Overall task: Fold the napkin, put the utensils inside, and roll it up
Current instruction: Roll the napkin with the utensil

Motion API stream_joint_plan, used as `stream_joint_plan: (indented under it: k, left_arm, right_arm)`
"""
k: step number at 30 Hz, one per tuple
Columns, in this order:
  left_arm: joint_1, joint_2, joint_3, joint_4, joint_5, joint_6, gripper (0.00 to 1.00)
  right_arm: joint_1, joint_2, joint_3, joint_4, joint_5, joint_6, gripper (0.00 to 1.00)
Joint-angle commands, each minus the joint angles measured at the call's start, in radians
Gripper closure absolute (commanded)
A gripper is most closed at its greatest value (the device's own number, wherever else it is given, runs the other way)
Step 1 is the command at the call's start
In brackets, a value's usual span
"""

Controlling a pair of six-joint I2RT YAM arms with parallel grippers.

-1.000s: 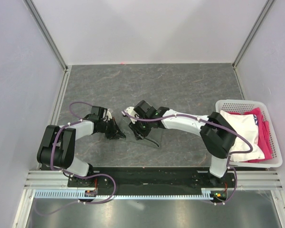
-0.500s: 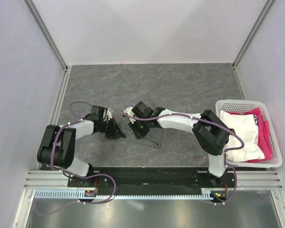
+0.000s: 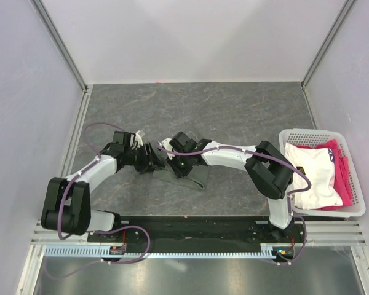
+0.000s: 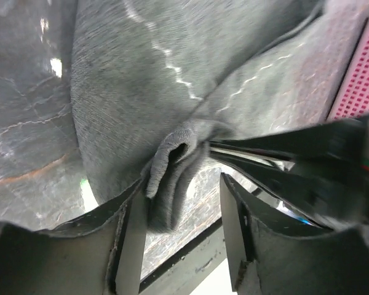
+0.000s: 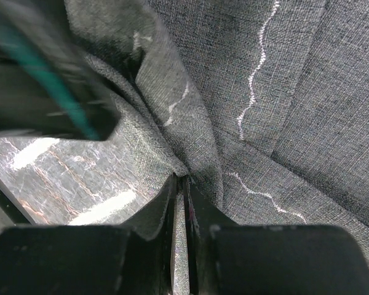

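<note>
Two grippers at work, tips close together near the table's middle, both at one cloth. Left gripper (image 4: 181,203): jaws apart, a raised fold of the napkin (image 4: 129,92) standing between the fingers, close to one finger and clear of the other. Not squeezed. Right gripper (image 5: 179,184): fingers drawn almost together, clamped on a thin ridge of the same cloth.

From the left wrist, the right gripper's dark fingers reach in from the side and meet the cloth just beside the fold. From the right wrist, the left gripper is a dark blur in the upper corner, covering part of the cloth.

One napkin: dark grey, bunched and creased, lifted at the pinch. From above it lies just in front of the two grippers, hard to tell from the dark marbled table (image 3: 234,110). Pale stitched hem shows as wavy lines, three stretches countable from the right wrist.

Two arms: left arm (image 3: 92,175) bent inward, right arm (image 3: 234,157) stretched far across to the left.

One white basket (image 3: 357,212) at the right edge, well apart from the napkin. Two fabrics in it: white fabric (image 3: 313,172) on top, pink fabric (image 3: 341,178) beneath and beside.
</note>
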Motion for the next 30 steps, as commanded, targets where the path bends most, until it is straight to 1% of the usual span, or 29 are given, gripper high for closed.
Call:
stream_joint_plan:
  k: [1,2,3,4,6,8,9,10,14,19,25,28,30]
  left_arm:
    - [0.000,-0.110,0.019,-0.077,-0.124,0.044,0.41]
    - [-0.002,-0.144,0.013,-0.078,-0.171,0.041,0.40]
    - [-0.002,-0.158,0.005,-0.078,-0.190,0.041,0.37]
    - [0.000,-0.169,-0.006,-0.079,-0.207,0.040,0.32]
    - [-0.002,-0.190,-0.017,-0.079,-0.244,0.038,0.25]
    - [0.000,-0.189,-0.030,-0.079,-0.270,0.024,0.22]
    - [-0.002,-0.181,-0.038,-0.078,-0.276,0.018,0.19]
    - [-0.002,-0.171,-0.041,-0.067,-0.281,0.010,0.18]
    - [0.000,-0.132,-0.070,0.008,-0.226,-0.008,0.07]
    - [-0.002,-0.138,-0.118,0.082,-0.184,-0.034,0.04]
    - [0.000,-0.086,-0.135,0.099,-0.215,-0.033,0.07]
    - [-0.002,-0.065,-0.127,0.120,-0.228,-0.025,0.12]
    - [-0.002,-0.055,-0.126,0.131,-0.229,-0.022,0.18]
  right_arm:
    - [-0.015,0.045,-0.011,0.004,0.037,-0.013,0.87]
    - [-0.017,0.047,-0.013,0.005,0.033,-0.013,0.87]
    - [-0.018,0.047,-0.011,0.005,0.025,-0.016,0.87]
    - [-0.018,0.048,-0.010,0.007,0.014,-0.017,0.87]
    - [-0.018,0.051,-0.007,0.008,0.007,-0.019,0.86]
    - [-0.018,0.056,-0.002,0.008,-0.007,-0.020,0.85]
    - [-0.020,0.059,0.003,0.010,-0.009,-0.022,0.86]
    - [-0.020,0.062,0.004,0.008,-0.012,-0.023,0.85]
    - [-0.020,0.071,0.010,0.008,-0.021,-0.022,0.85]
    - [-0.020,0.074,0.012,0.008,-0.030,-0.020,0.85]
    - [-0.020,0.076,0.010,0.008,-0.033,-0.020,0.84]
    - [-0.021,0.079,0.007,0.005,-0.039,-0.019,0.83]
    - [-0.023,0.082,0.007,0.005,-0.044,-0.016,0.83]
